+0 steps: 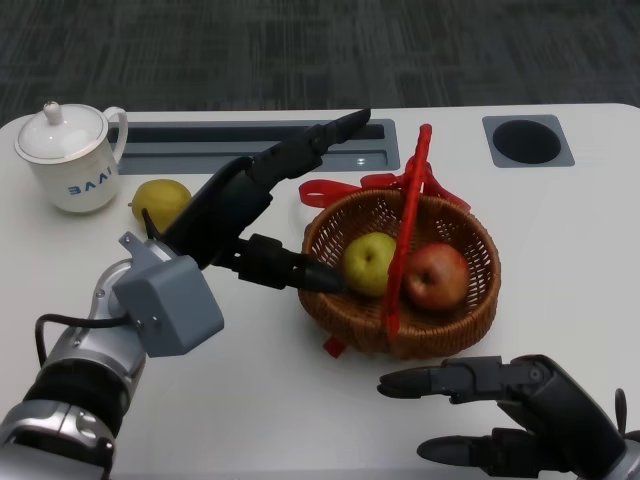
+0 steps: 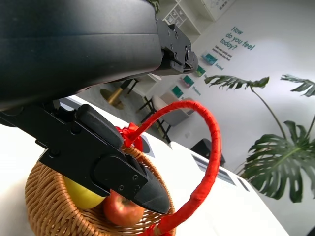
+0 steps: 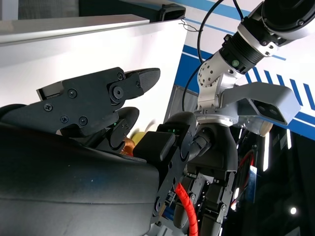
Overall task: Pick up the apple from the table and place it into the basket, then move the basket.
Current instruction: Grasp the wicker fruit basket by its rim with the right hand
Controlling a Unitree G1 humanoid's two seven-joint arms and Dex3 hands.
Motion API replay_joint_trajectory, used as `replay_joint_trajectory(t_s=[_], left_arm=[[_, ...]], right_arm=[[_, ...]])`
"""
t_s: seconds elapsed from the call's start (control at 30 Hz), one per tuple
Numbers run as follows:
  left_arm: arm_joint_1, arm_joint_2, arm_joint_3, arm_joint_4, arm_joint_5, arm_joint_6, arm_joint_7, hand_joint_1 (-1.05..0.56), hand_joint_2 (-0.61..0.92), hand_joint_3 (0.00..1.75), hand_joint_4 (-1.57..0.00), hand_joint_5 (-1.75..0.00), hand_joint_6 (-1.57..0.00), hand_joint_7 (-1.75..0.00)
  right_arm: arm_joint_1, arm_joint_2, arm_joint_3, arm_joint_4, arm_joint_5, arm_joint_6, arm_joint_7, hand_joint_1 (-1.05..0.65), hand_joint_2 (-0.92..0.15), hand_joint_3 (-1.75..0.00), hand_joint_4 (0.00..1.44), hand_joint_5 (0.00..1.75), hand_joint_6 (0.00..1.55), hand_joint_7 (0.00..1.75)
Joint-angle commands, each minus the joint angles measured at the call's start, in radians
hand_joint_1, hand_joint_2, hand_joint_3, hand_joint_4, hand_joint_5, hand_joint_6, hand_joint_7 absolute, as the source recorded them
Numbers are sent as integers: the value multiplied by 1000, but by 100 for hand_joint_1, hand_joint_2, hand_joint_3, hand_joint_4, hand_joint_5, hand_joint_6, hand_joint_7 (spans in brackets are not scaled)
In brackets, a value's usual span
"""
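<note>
Red apple (image 1: 436,276): in basket (image 1: 345,316), stem end up
Handle (image 1: 410,220): runs front to back
Left hand (image 1: 262,215): fingers apart, holding nothing
Right hand (image 1: 510,412): fingers apart, holding nothing

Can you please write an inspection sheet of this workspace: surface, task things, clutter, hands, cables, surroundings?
Surface: white table with a grey recessed tray and a round grommet.
Task things: red apple lies in the wicker basket, beside a yellow-green fruit; red handle upright.
Clutter: white lidded mug; yellow fruit beside it.
Hands: left hand open, fingers reaching at the basket's rim; right hand open, near the basket, holding nothing.
Cables: black cable at the left wrist.
Surroundings: dark carpet; office plants in the left wrist view.
</note>
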Motion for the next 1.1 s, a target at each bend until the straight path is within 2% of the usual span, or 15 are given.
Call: replay_joint_trajectory(t_s=[0.03,0.23,0.4,0.5,0.77,1.1], left_arm=[[42,7,38,-50,-116,19,-102,-71,74,0,-15,-2,-19,-2],[140,47,82,-164,-249,47,-240,-62,75,0,-29,-5,-28,-3],[242,93,115,-267,-268,74,-257,-68,77,1,-44,-6,-41,-5],[305,116,131,-327,-277,78,-261,-65,76,0,-50,-6,-47,-5],[426,151,171,-395,-289,66,-253,-67,78,1,-59,-5,-55,-4],[475,167,195,-382,-312,52,-280,-62,77,0,-67,-4,-63,-3]], right_arm=[[-20,-29,-33,-46,14,-40,-18,-29,-89,0,85,0,78,0],[-44,-98,-65,-90,3,-117,-20,-34,-91,-1,84,0,75,0],[-55,-181,-69,-155,-5,-102,-12,-37,-92,-1,78,0,71,0],[-70,-214,-75,-179,-22,-96,-19,-38,-91,-1,77,0,71,0],[-136,-247,-77,-135,-54,-99,-24,-37,-91,0,76,0,70,0],[-255,-277,-86,15,-141,-117,-50,-41,-92,0,73,0,67,0]])
